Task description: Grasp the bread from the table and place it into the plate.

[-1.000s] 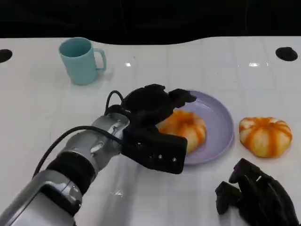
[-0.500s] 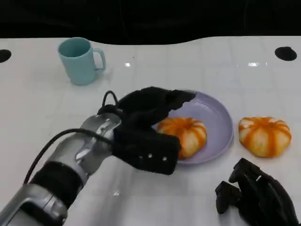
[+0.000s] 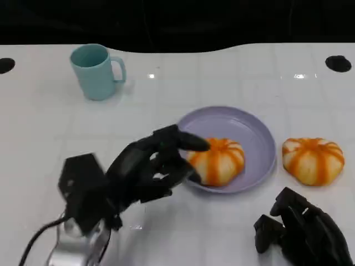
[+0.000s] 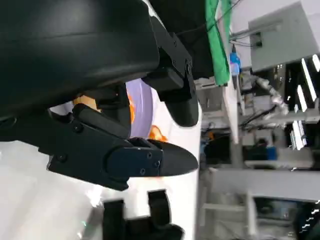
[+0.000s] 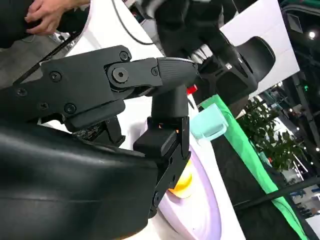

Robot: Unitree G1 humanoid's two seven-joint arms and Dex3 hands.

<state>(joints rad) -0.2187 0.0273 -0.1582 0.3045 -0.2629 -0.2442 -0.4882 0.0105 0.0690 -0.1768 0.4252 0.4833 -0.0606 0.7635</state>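
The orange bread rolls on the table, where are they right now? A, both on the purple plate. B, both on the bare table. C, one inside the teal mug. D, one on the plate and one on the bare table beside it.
D: in the head view one bread roll lies on the purple plate, while the other roll sits on the white table beside the plate, on the right hand side.

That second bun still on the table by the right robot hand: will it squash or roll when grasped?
The bun on the table looks soft and puffy, so it probably dents under a firm squeeze. Its flattish, domed shape suggests it will sit still, not roll. Likely light for its size.
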